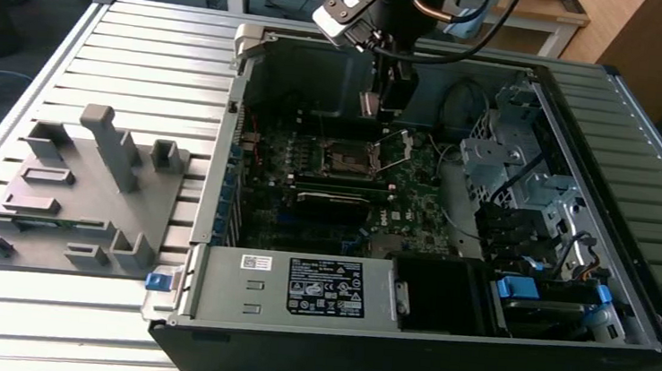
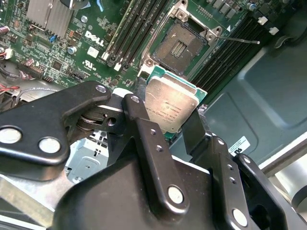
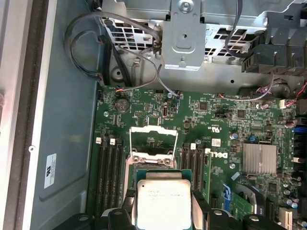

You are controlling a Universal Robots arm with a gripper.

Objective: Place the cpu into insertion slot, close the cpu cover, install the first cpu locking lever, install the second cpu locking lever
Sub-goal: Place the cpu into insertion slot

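Note:
My gripper (image 2: 168, 117) is shut on the cpu (image 2: 169, 106), a flat square chip with a silvery-tan top, gripped by two opposite edges between black fingers (image 2: 136, 112). It hangs above the green motherboard (image 1: 304, 215), apart from the insertion slot (image 2: 180, 45), whose dark centre lies bare inside its silver rim. In the first wrist view the cpu (image 3: 163, 201) covers the socket, and the cpu cover (image 3: 153, 129) stands raised open just beyond it. A thin wire locking lever (image 2: 240, 41) sticks out beside the slot. In the exterior view the gripper (image 1: 388, 108) is over the insertion slot (image 1: 350, 158).
The open computer case (image 1: 616, 219) lies on a slatted metal table. Long black memory sticks (image 2: 139, 28) flank the socket. A silver heatsink (image 3: 259, 159), drive cages (image 1: 508, 156), loose cables (image 3: 96, 43) and the power supply (image 1: 298, 286) surround the board. A grey fixture plate (image 1: 79, 186) lies at the exterior view's left.

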